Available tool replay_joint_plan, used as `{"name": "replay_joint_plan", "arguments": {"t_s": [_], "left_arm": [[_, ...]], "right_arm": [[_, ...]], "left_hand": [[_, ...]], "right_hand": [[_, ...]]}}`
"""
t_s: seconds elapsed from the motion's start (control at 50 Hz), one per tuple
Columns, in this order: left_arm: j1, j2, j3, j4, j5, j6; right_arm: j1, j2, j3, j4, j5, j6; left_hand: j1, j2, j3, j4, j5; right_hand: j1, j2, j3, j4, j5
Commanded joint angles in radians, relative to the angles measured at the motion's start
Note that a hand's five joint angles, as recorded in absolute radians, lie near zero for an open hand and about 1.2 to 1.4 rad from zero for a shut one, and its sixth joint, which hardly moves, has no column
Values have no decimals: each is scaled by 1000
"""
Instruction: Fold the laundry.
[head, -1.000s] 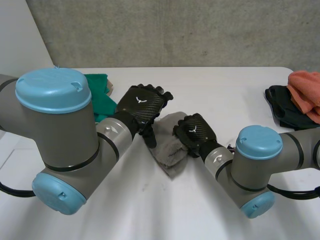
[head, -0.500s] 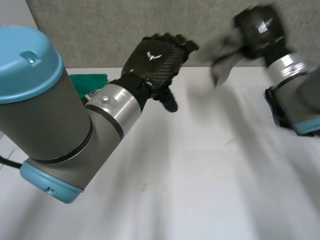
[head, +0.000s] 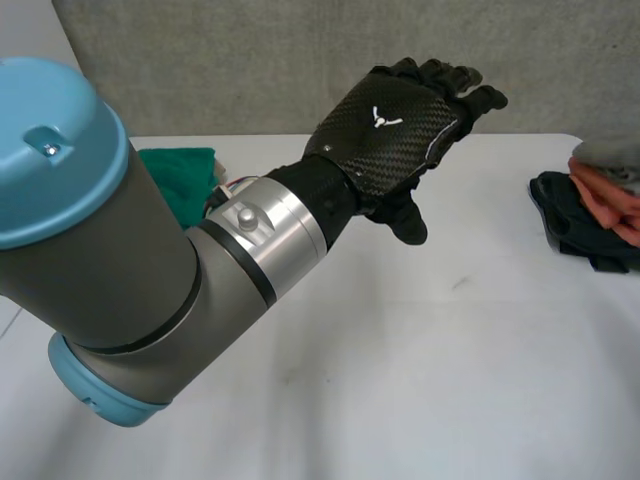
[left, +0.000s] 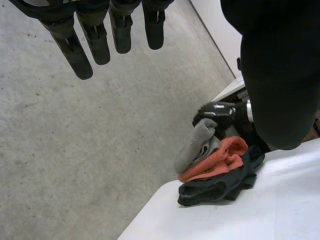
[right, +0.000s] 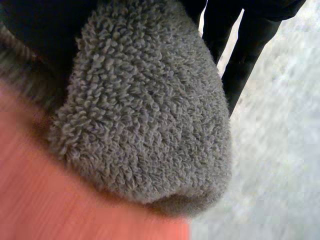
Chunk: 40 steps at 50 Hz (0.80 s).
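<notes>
My left hand hangs open in the air above the middle of the white table, fingers straight and holding nothing. At the table's far right my right hand is shut on a grey terry towel, holding it on top of an orange cloth. In the right wrist view the grey towel bulges out from under the palm beside the fingers, with the orange cloth just beneath. A bit of the grey towel shows at the head view's right edge.
The orange cloth lies on a dark cloth in a pile at the table's right edge. A green cloth lies at the back left, behind my left arm. A grey wall stands behind the table.
My right hand lifted the grey towel off the middle of the table and swung it right onto the pile. My left hand rose from the towel and moved to the right, staying open.
</notes>
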Motion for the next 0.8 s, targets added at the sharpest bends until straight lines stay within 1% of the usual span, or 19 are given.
{"name": "replay_joint_plan", "arguments": {"t_s": [0.02, 0.14, 0.16, 0.22, 0.24, 0.36, 0.38, 0.44, 0.46, 0.52, 0.54, 0.6, 0.62, 0.66, 0.68, 0.72, 0.74, 0.76, 0.8], "left_arm": [[-19, -7, -7, -1, -1, 1], [-21, -5, -7, -1, -3, 1], [-21, -4, -7, -1, -3, 1], [-24, -2, -7, -1, -3, 1], [-30, -1, -7, -1, -3, 1], [-38, 10, -7, -1, -4, 1], [-39, 13, -7, -3, -4, 1], [-39, 25, -7, -3, -4, -1], [-39, 27, -7, -3, -4, 1], [-39, 33, -5, -3, -4, -1], [-39, 35, -5, -3, -4, -1], [-36, 41, 4, -1, -6, -2], [-33, 45, 13, -1, -15, 1], [-27, 48, 22, -3, -18, 1], [-15, 53, 37, -3, -33, 1], [8, 56, 56, -4, -72, 1], [27, 58, 67, -4, -96, 1], [75, 56, 83, -9, -162, 5], [132, 53, 97, -15, -222, 10]], "right_arm": [[-58, 32, 96, -26, -95, -24], [-61, -37, 138, -22, -94, -35], [-61, -54, 153, -6, -86, -34], [-61, -99, 173, 53, -71, -35], [-64, -141, 181, 116, -60, -35], [-122, -272, 194, 395, -49, -113], [-145, -304, 199, 482, -37, -177], [-178, -350, 205, 615, 18, -302], [-199, -378, 196, 705, 88, -398], [-230, -407, 184, 816, 237, -558], [-239, -416, 172, 865, 342, -663], [-234, -435, 155, 842, 473, -754], [-222, -450, 164, 783, 516, -753], [-192, -485, 182, 723, 515, -719], [-141, -548, 222, 645, 492, -652], [-107, -609, 269, 583, 469, -589], [-87, -644, 302, 551, 452, -554], [-51, -713, 367, 481, 417, -494], [-15, -776, 450, 405, 368, -442]], "left_hand": [[-33, -31, -35, -46, -47], [-33, -31, -35, -46, -47], [-33, -31, -35, -46, -47], [-33, -31, -35, -46, -47], [-33, -31, -35, -46, -47], [-33, -31, -35, -46, -47], [-33, -31, -35, -46, -47], [-33, -31, -35, -46, -47], [-33, -31, -35, -46, -47], [-33, -31, -35, -46, -47], [-33, -31, -35, -46, -47], [-33, -31, -35, -46, -47], [-33, -31, -35, -46, -47], [-32, -31, -34, -46, -46], [-26, -25, -28, -40, -41], [-26, -25, -28, -40, -41], [-24, -22, -25, -37, -38], [-21, -19, -22, -34, -35], [-21, -19, -22, -34, -35]], "right_hand": [[403, 282, 266, 197, 353], [403, 282, 266, 197, 353], [53, -69, -84, -154, 2], [-650, -772, -787, -857, -701], [-818, -940, -955, -1025, -869], [-818, -940, -955, -1025, -869], [-818, -940, -955, -1025, -869], [-818, -940, -955, -1025, -869], [-818, -940, -955, -1025, -869], [-818, -940, -955, -1025, -869], [-818, -940, -955, -1025, -869], [-818, -940, -955, -1025, -869], [-818, -940, -955, -1025, -869], [-818, -940, -955, -1025, -869], [-818, -940, -955, -1025, -869], [-818, -940, -955, -1025, -869], [-818, -940, -955, -1025, -869], [-818, -940, -955, -1025, -869], [-818, -940, -955, -1025, -869]]}}
